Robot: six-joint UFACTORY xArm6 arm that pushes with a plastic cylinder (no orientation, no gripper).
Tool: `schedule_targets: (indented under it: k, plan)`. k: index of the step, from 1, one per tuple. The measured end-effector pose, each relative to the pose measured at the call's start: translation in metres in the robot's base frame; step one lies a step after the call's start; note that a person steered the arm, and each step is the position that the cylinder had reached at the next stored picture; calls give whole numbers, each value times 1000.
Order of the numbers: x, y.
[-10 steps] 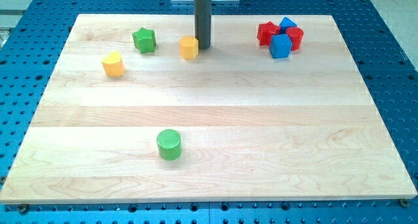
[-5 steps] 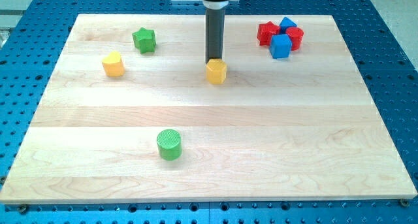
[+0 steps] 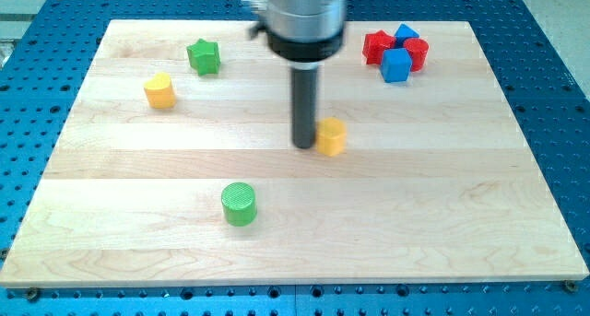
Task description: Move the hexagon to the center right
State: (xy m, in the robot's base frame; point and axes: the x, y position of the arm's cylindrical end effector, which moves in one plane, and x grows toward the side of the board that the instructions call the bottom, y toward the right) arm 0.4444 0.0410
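Near the middle of the bench (image 3: 479, 224), the yellow hexagon (image 3: 331, 136), a small, slightly blurred prism, has slid down and rightward since the earlier frames, with my tip (image 3: 304, 146) touching its left side; no hand is fitted.

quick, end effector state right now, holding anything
End effector: a bare rod, nothing to open or close, holding nothing. My tip sits against the view's left side of the yellow hexagon.

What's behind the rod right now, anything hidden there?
Only bare board shows around the rod. My tip sits against the yellow hexagon's left side. The strip directly behind the rod is covered.
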Motion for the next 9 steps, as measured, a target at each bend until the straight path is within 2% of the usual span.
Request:
schedule_targets:
  k: [1, 2, 5, 6, 8, 9]
  plan:
    - [0, 73]
    - [1, 98]
    - [73, 91]
    - [71, 119]
    - [19, 177]
    - [73, 139]
